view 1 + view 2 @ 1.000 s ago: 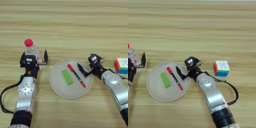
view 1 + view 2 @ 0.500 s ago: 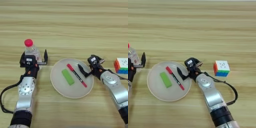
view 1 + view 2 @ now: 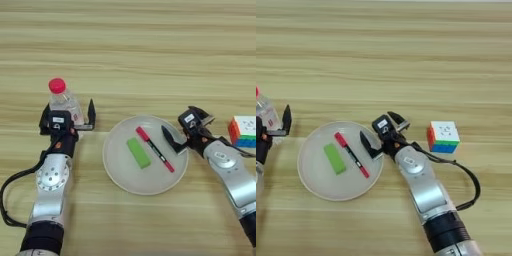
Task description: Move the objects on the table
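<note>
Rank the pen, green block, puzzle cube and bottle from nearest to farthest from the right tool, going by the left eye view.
From the right tool, open at the plate's right rim:
1. Pen, just to its left, on the plate.
2. Green block and puzzle cube, block on the plate, cube off to the right: the block is nearer.
3. Bottle, far left, between the left tool's fingers.

A black cable [image 3: 4, 200] loops well below the left fingers [image 3: 91, 111], out toward their left side; a second black cable [image 3: 476, 187] curves below and right of the right fingers [image 3: 365, 142].
</note>
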`<state>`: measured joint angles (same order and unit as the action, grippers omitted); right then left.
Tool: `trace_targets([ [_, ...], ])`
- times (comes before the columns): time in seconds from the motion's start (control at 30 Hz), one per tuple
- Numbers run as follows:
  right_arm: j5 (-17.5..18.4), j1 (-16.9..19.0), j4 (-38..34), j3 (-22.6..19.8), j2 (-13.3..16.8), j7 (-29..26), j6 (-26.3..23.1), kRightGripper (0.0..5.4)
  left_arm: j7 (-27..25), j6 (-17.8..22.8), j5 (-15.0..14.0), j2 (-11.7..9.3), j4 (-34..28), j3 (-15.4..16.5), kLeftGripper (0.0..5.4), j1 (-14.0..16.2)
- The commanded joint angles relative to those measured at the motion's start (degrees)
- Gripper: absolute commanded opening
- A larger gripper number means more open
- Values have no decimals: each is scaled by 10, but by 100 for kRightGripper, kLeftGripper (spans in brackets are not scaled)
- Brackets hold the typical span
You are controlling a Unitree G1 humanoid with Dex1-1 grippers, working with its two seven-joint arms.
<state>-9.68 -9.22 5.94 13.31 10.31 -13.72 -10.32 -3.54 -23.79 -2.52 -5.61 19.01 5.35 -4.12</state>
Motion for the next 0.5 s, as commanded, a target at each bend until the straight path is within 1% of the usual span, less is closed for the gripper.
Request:
trace_targets([
  [0.03,-16,-7,14,-13,15,18,6,537,2,9,8,-1,-5,-4,540,2],
  [0.4,-52,-22,50,-29,35,66,38,537,2,8,8,0,-3,-4,540,1],
  [0.5,-51,-25,50,-36,37,71,44,537,2,8,8,0,-4,-4,540,2],
])
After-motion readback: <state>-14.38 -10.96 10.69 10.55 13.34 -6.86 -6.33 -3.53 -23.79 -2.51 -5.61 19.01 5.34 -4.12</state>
